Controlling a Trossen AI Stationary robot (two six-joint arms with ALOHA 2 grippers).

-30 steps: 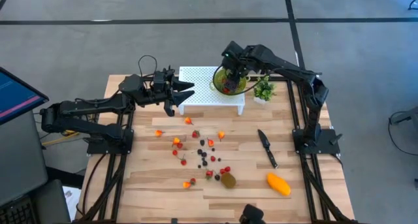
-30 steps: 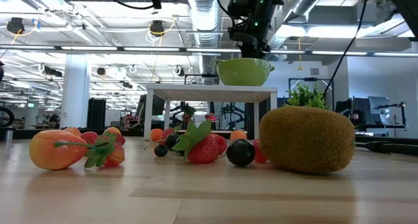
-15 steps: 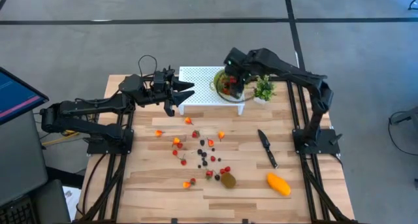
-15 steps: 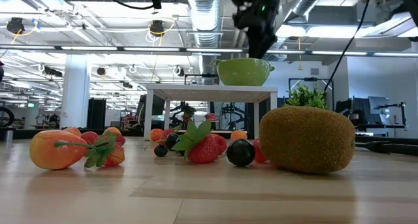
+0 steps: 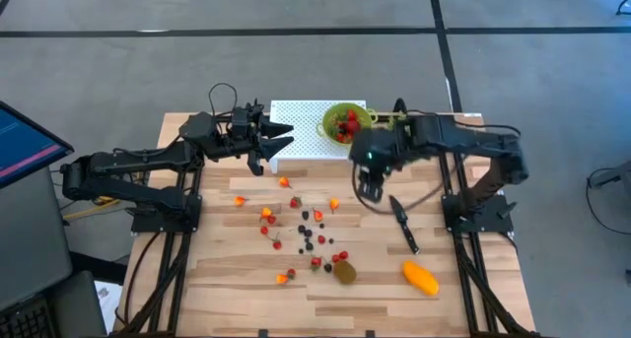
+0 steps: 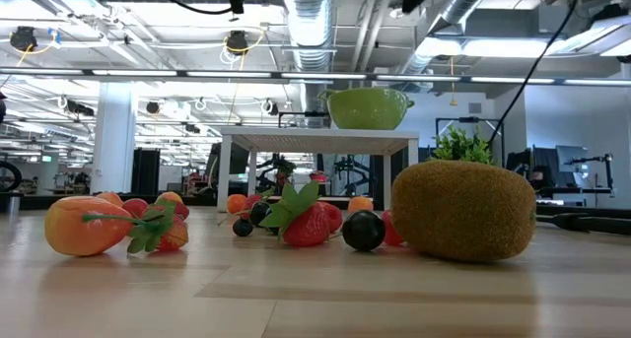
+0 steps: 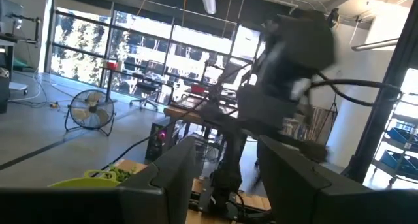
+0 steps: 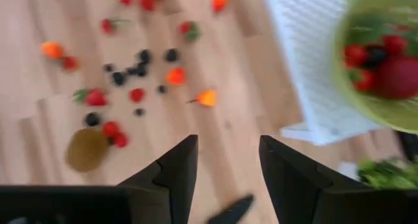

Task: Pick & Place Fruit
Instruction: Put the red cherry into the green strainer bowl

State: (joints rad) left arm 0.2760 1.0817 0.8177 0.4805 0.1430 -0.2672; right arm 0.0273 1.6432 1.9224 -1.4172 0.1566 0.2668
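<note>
The right wrist view is smeared by motion: the green bowl is cut off by the picture's edge, and the fruit in it melts into red and dark blobs. Below the right hand, the knife shows only a dark tip.

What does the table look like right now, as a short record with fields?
bowl: green, on the white stand, berries inside
loose fruit: berries mid-table; kiwi and mango near front edge
knife: right of the berries
left hand: open, empty, beside the stand
right hand: open, empty, above the table in front of the stand
</note>
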